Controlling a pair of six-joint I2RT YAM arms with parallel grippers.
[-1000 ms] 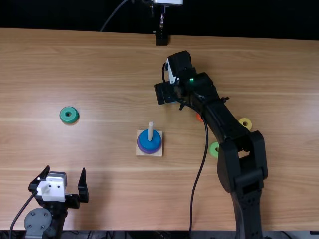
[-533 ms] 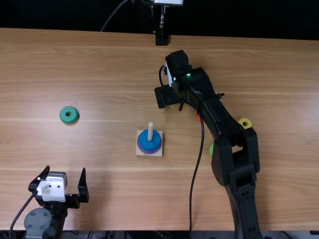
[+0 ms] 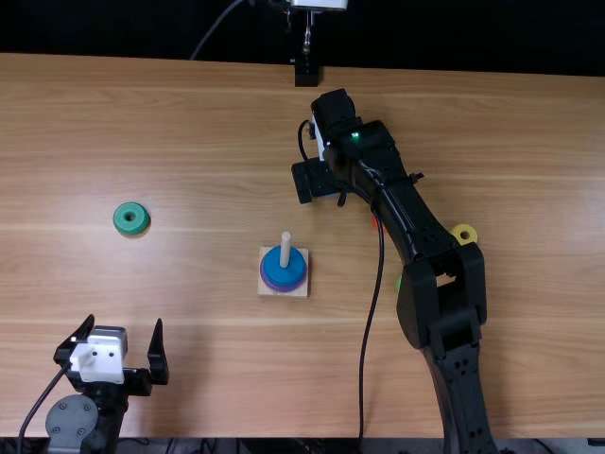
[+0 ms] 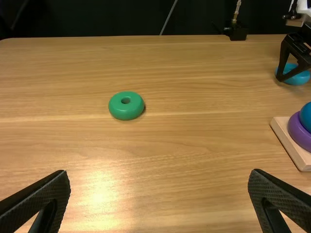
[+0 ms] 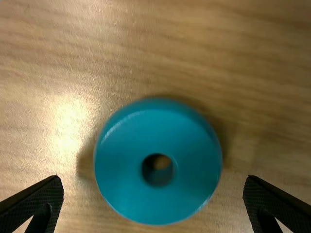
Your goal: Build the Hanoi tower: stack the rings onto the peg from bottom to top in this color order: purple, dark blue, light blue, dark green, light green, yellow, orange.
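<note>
Peg (image 3: 285, 248) holds two stacked rings (image 3: 284, 270); five loose rings (image 3: 130, 218) lie off it.

Left arm (image 3: 74, 419): one, black, drawn back near its base; its gripper (image 3: 126, 323) faces forward, fingers (image 4: 282, 194) spread wide. Right arm (image 3: 440, 270): one, black, extended forward and slanting leftward from its base; its gripper (image 3: 322, 198) points down, two flat fingers (image 5: 277, 201) parted, tips well apart.
</note>
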